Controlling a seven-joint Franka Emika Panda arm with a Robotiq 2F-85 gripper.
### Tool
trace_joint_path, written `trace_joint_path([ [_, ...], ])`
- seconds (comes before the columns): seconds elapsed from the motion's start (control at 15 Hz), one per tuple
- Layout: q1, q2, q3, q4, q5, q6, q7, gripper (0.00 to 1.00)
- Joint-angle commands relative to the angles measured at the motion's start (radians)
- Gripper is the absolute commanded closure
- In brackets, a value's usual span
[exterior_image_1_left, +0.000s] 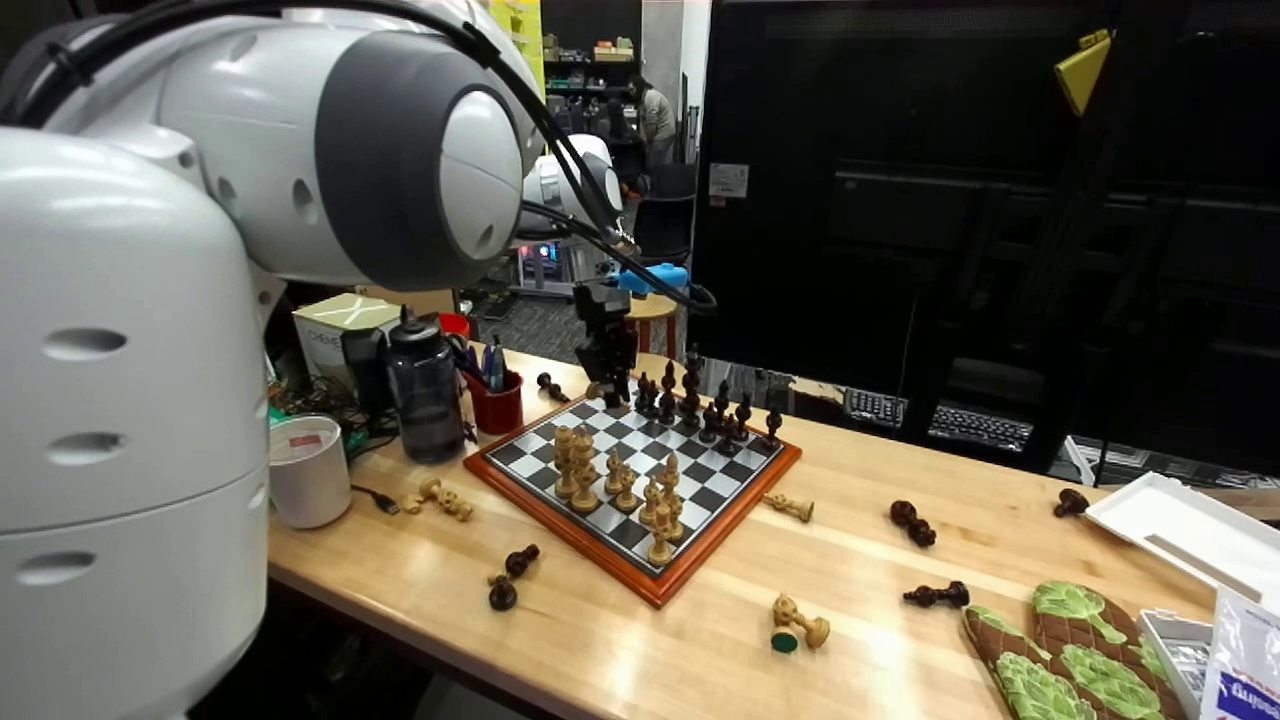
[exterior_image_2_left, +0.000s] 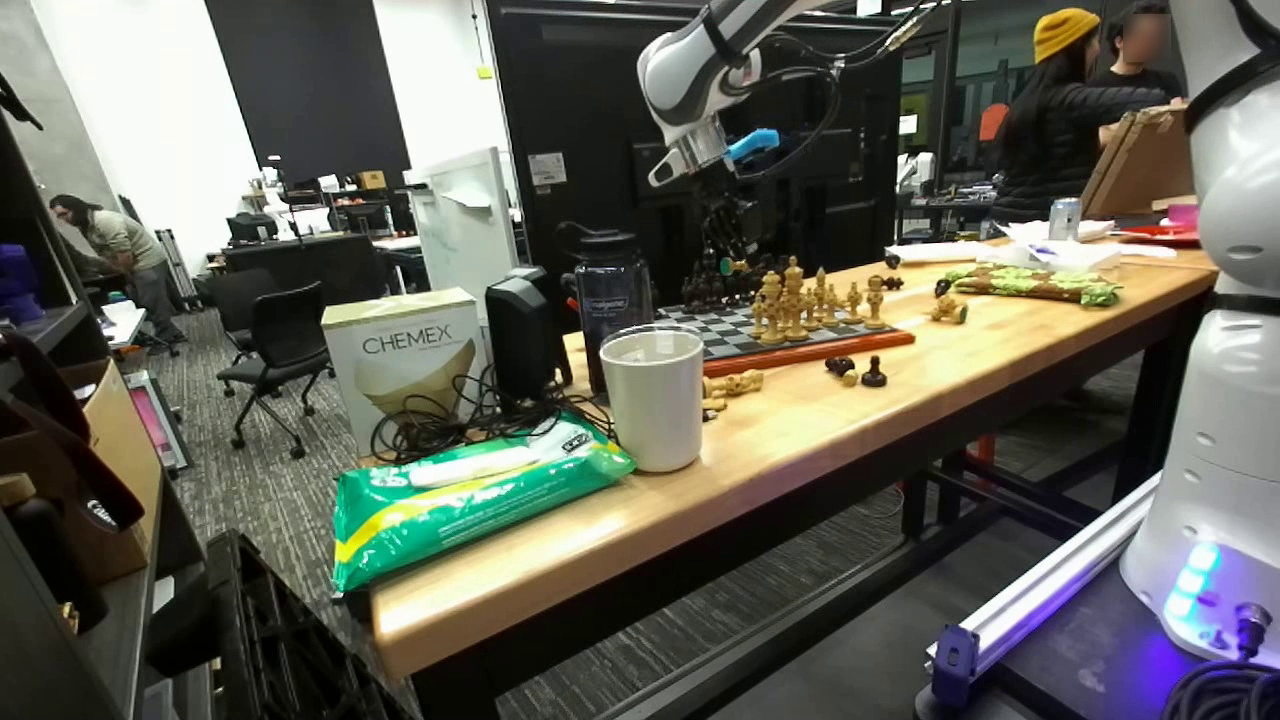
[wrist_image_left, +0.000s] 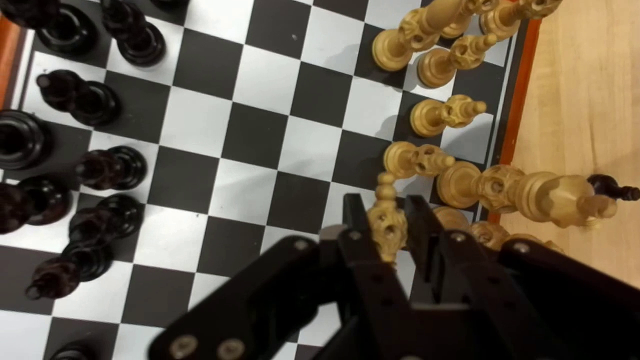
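Over the chessboard (wrist_image_left: 240, 190), grasps a pale chess piece (wrist_image_left: 388, 230) between the close-set fingers of the black gripper (wrist_image_left: 384, 205), with the piece's tip toward twelve o'clock in the wrist view. Shows it tilted, with a green underside (exterior_image_2_left: 727, 266) turned outward, in an exterior view. From the gripper, in the wrist view, has upright pale pieces (wrist_image_left: 429, 117) from twelve round to three o'clock and upright dark pieces (wrist_image_left: 96, 103) from eight round to ten. From the chessboard, in an exterior view, has on the wooden table (exterior_image_1_left: 860, 600) a bottle (exterior_image_1_left: 427, 395) and a red pen cup (exterior_image_1_left: 497, 408) at ten o'clock, a white cup (exterior_image_1_left: 308, 478) at nine, two loose dark pieces (exterior_image_1_left: 521, 560) at eight, two loose pale pieces (exterior_image_1_left: 785, 606) between four and five, and a leaf-patterned mitt (exterior_image_1_left: 1105, 672) at four.
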Motion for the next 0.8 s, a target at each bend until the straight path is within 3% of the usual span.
trace_joint_path([
  [0.0,0.002,0.036,0.006,0.055,0.004,-0.02,-0.04,0.94],
  [0.73,-0.013,0.071,0.008,0.089,0.031,-0.029,-0.079,0.94],
])
